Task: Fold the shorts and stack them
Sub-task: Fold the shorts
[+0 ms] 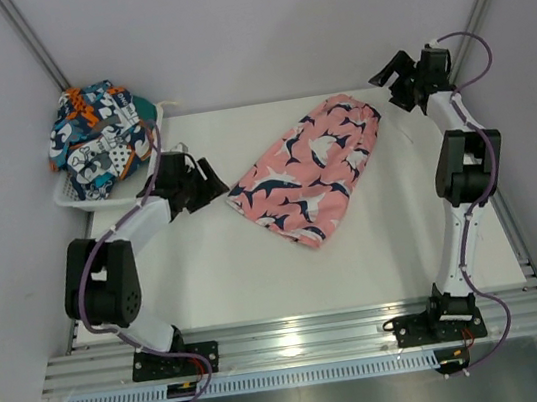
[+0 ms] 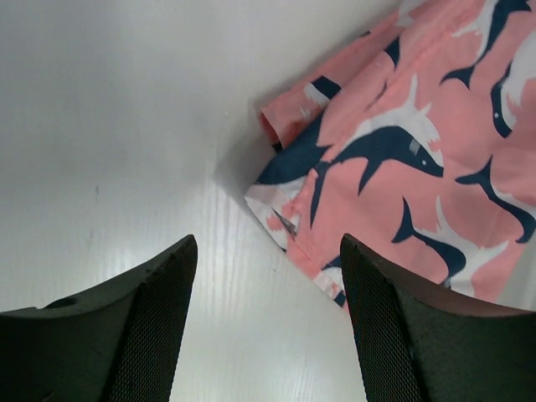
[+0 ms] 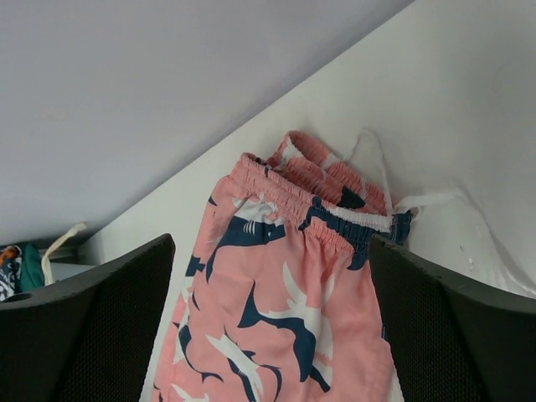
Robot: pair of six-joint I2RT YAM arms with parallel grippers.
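The pink shorts (image 1: 309,170) are laid just ahead of the left gripper (image 2: 268,251), hem nearest, and of the right gripper (image 3: 270,241), waistband nearest. Both grippers are spread and empty. Corners are best pinched squarely, with edges matched.

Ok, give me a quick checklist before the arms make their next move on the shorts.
1. Left gripper open and empty: ok.
2. Right gripper open and empty: ok.
3. Pink shorts lying on the table, clear of both grippers: ok.
4. Pink shorts' drawstring tucked in: not ok, it trails on the table.
5. Pink shorts folded enough to stack: cannot tell.
6. Patchwork shorts folded: not ok, bunched in the basket.
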